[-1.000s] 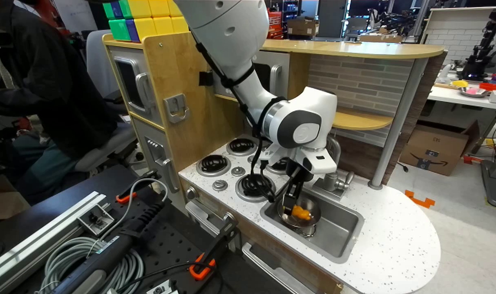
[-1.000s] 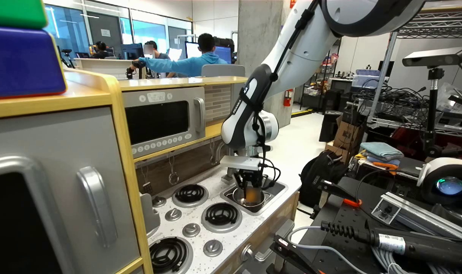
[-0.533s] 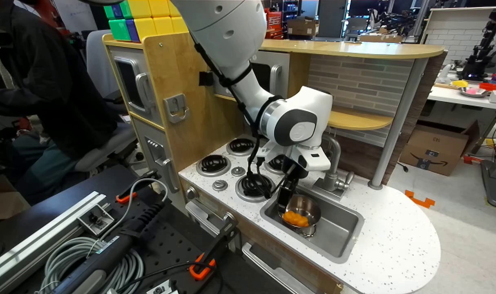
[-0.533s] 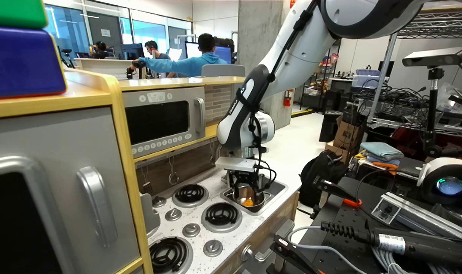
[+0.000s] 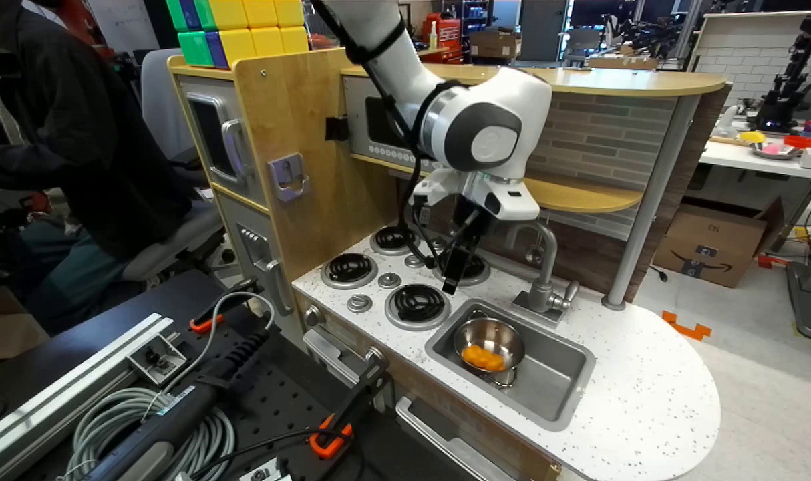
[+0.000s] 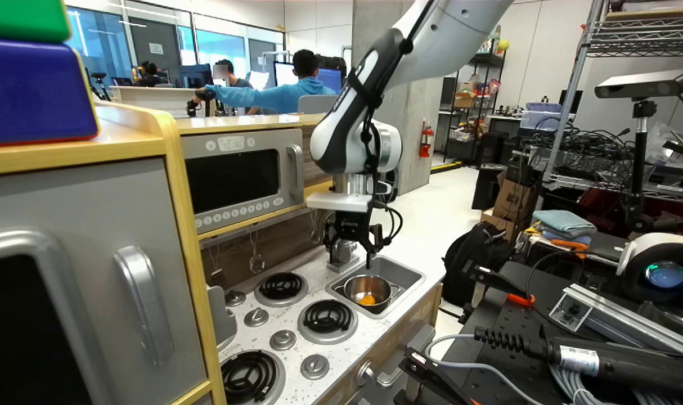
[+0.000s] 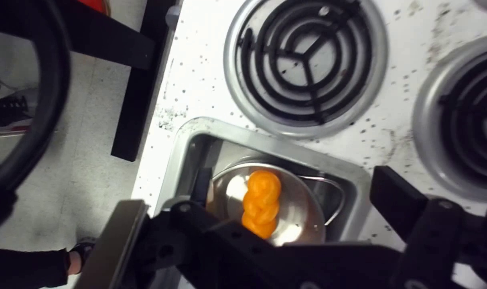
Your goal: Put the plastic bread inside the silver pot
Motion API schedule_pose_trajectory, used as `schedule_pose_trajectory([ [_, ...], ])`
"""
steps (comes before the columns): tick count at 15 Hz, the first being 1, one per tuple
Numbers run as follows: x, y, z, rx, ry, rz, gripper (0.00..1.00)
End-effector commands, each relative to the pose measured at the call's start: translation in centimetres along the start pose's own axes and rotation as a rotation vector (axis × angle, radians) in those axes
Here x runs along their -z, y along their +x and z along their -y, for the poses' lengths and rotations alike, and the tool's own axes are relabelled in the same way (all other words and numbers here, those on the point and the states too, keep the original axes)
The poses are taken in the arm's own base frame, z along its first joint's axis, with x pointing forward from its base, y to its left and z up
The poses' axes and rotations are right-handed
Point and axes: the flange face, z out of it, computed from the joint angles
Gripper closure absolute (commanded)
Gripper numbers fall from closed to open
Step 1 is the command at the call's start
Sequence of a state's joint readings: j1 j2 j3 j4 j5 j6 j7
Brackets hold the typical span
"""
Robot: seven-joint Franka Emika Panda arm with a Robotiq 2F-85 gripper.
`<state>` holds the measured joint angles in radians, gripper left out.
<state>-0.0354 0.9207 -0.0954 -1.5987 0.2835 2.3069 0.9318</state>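
The plastic bread (image 7: 262, 202), an orange braided piece, lies inside the silver pot (image 7: 303, 212) in the wrist view. Both exterior views show the same bread (image 5: 483, 359) (image 6: 367, 300) resting on the bottom of the shiny round pot (image 5: 506, 339). My gripper (image 6: 348, 257) hangs above the pot and apart from it, jaws spread wide with nothing between them. In the wrist view the fingers of the gripper (image 7: 295, 184) stand far apart, and its dark linkage covers the pot's near part.
The pot stands in the sink basin (image 5: 556, 387), near one end. A faucet (image 5: 546, 267) rises behind the sink. Burners (image 5: 417, 304) and knobs sit on the speckled counter beside it. A wooden shelf (image 5: 582, 195) and a microwave front (image 6: 240, 177) stand behind.
The gripper, low in the pot at the bread a second ago, has opened and risen well above the rim. The bread stays behind in the pot.
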Motion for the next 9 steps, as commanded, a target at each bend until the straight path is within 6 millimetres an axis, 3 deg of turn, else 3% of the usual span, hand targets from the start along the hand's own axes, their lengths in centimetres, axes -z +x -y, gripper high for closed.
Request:
schedule_pose_trajectory([
  [1, 7.4, -2.8, -2.5, 0.051, 0.149, 0.094, 0.00],
  [5, 13.6, -4.5, -4.2, 0.083, 0.250, 0.231, 0.00],
  [6, 11.4, -3.5, -2.3, 0.066, 0.225, 0.163, 0.00],
  [7, 12.5, -3.5, -2.7, 0.068, 0.233, 0.168, 0.00],
  [9, 12.4, -3.5, -2.7, 0.067, 0.232, 0.165, 0.00],
])
